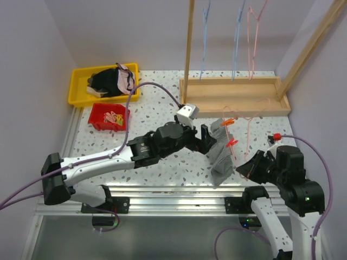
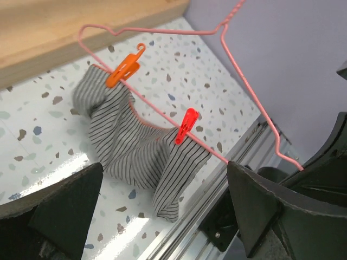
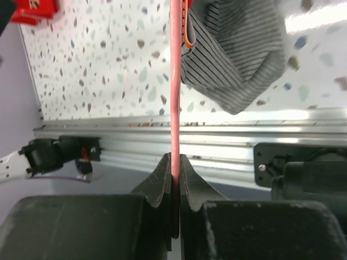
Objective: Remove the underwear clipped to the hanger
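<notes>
Right tool clamps pink wire hanger at counter's near edge; spread left tool faces grey striped briefs, pegged by plastic clips.

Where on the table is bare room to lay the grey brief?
Bare table between the red bin and the wooden tray, and between the left arm and the near rail. Crowded around the hanger and grey brief.

No legible text, labels, brand names, numbers or signs in any of the three views, only faint white marks on the red bin corner in the right wrist view, too small and cropped to read
</notes>
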Robot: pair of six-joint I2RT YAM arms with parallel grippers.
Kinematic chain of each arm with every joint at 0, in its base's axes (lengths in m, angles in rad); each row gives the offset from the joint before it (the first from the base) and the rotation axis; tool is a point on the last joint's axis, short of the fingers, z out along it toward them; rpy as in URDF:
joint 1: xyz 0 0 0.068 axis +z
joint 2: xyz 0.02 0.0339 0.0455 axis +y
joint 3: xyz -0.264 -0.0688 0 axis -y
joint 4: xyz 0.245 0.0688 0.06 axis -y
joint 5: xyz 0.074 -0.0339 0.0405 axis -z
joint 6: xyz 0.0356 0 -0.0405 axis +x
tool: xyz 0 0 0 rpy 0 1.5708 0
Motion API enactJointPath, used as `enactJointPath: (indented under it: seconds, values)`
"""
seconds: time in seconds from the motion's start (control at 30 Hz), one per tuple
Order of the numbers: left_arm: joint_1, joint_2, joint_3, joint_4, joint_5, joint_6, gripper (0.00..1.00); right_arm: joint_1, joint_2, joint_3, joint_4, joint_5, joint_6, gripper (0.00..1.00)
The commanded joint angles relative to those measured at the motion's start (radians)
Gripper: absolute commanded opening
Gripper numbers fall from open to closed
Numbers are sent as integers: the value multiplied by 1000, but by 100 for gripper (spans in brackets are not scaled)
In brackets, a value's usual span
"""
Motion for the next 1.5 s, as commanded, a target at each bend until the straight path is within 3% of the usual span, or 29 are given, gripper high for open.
enactJointPath:
  seconds: [0.0,0.13,0.33,0.43,0.7,0.9,1.47]
  values:
    - [1,-153,4,-1,-140,-32,100,-2,28,143,-39,206,-101,0]
    - [3,-314,-44,-67,-221,-44,100,-3,72,250,-61,325,-175,0]
    - [1,-535,-176,-171,-289,-127,100,8,117,333,-35,386,-281,0]
    - [3,-619,-251,-235,-294,-185,100,8,131,311,11,312,-305,0]
    - [1,-775,-433,-271,-277,-311,100,15,162,62,152,3,-262,0]
    - [3,-776,-507,-234,-260,-352,100,15,112,-108,214,-126,-212,0]
    - [3,-617,-613,28,-202,-529,100,14,16,-372,165,-204,-219,0]
